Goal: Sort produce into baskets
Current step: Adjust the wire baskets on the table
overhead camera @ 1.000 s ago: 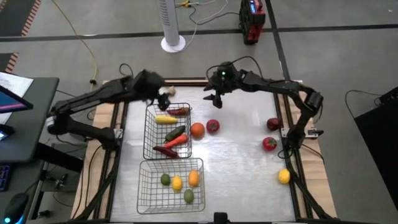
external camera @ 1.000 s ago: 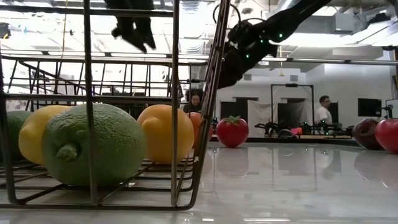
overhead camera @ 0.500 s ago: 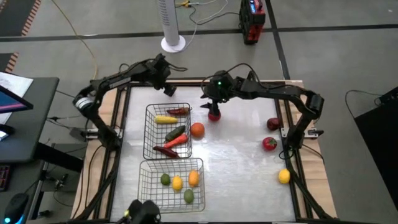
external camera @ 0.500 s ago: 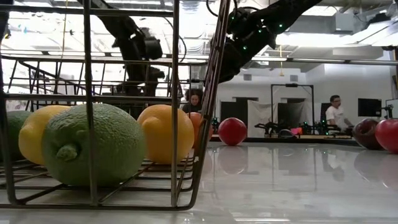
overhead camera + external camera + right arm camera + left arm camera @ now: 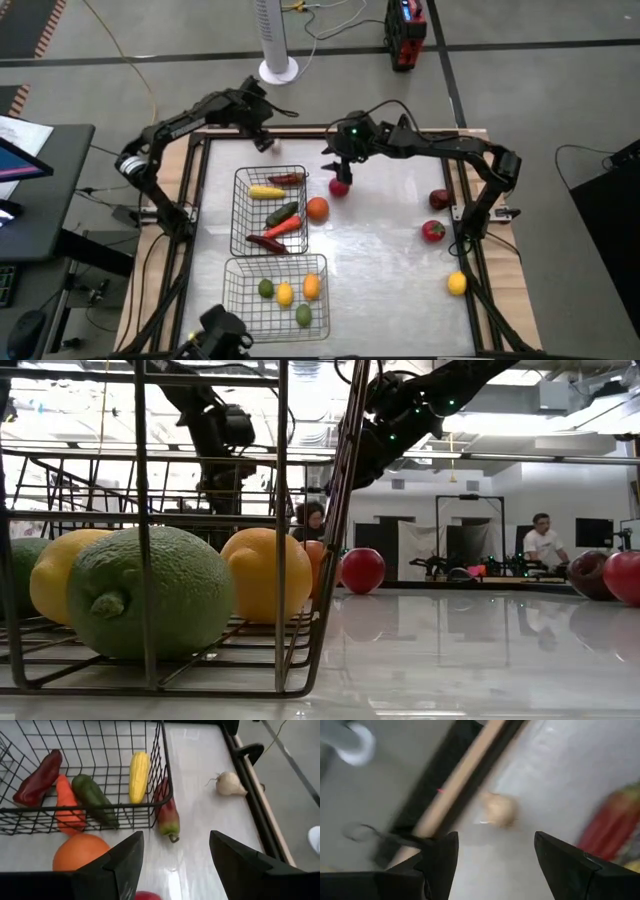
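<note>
Left pincer (image 5: pixel 262 140): open, above the counter's (image 5: pixel 390 250) far left corner, over the white garlic (image 5: pixel 499 809).
Right pincer (image 5: pixel 338 172): open, just above a red round fruit (image 5: pixel 339 187) beside the orange (image 5: pixel 317 208).
Far basket (image 5: pixel 243 215): holds corn (image 5: pixel 139 776), cucumber (image 5: pixel 92 795), carrot (image 5: pixel 67 805), dark red chilli (image 5: pixel 39 771); another chilli (image 5: pixel 167 815) pokes through its wire wall.
Near basket (image 5: pixel 235 300): holds lime (image 5: pixel 135 593), lemon (image 5: pixel 62 570), orange fruit (image 5: pixel 265 573).
Counter's right side: two red fruits (image 5: pixel 433 231) and a yellow one (image 5: pixel 457 284), loose.

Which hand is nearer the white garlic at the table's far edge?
Left. The left hand hangs open almost directly over the garlic, by the far-left corner. The right hand is farther along the table, open above a red fruit beside the far basket.
</note>
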{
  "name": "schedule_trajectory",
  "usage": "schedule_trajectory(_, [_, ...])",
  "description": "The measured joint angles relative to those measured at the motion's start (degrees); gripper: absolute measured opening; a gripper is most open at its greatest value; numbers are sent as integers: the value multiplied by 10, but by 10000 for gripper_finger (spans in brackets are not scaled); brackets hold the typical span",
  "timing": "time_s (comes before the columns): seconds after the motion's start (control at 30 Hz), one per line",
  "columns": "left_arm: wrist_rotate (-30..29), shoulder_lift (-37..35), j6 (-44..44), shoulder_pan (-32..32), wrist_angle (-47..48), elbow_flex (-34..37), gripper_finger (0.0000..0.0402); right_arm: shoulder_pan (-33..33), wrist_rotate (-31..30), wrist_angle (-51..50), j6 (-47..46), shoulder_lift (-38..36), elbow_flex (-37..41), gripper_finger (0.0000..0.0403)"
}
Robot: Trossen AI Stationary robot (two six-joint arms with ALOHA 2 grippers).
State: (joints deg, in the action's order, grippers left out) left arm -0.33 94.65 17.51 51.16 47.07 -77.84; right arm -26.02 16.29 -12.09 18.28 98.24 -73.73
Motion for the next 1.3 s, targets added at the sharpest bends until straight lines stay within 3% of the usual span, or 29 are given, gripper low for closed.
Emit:
schedule_trajectory(0.17, [-99, 1, 153, 39, 0, 1, 249, 0, 1, 9, -1, 0, 0, 255])
schedule_trajectory(0.33, [-112, 6, 214, 79, -3, 1, 249, -3, 2, -1, 2, 0, 0, 255])
schedule_trajectory(0.57, [-56, 6, 213, 97, -30, -3, 249, -31, 8, -2, 19, 0, 0, 255])
schedule_trajectory(0.73, [-5, 9, 215, 103, -32, 14, 247, -55, 75, -5, 16, 0, 0, 255])
schedule_trajectory(1.03, [40, 10, 209, 109, -64, 44, 186, -56, 82, -33, 13, 0, 0, 255])
schedule_trajectory(1.17, [123, 11, 148, 104, -70, 51, 165, -51, 82, -33, 15, 0, 0, 255])
schedule_trajectory(1.3, [92, 11, 110, 69, -70, 51, 153, -69, 81, -24, 39, 0, 0, 255])
